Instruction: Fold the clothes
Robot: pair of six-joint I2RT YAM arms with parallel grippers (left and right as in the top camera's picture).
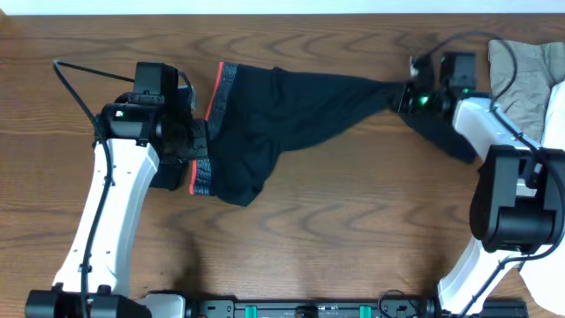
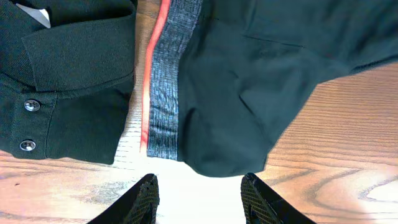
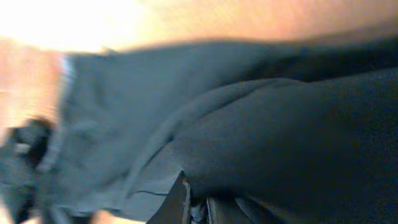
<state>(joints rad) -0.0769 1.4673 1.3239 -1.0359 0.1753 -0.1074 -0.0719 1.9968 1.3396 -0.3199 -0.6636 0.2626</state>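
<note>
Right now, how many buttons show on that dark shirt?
2, both on the dark shirt, at the left edge of the left wrist view: upper button and lower button. Others may be hidden.

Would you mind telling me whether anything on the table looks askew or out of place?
Yes: the black fabric pants lie crooked, their legs bunched into a narrow twist at the shut right tool, while the grey orange-edged waistband is turned outward beside the open left tool.

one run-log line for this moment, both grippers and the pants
left gripper: open, empty, by waistband | right gripper: shut on pants leg end | pants: spread on table, not yet folded
</note>
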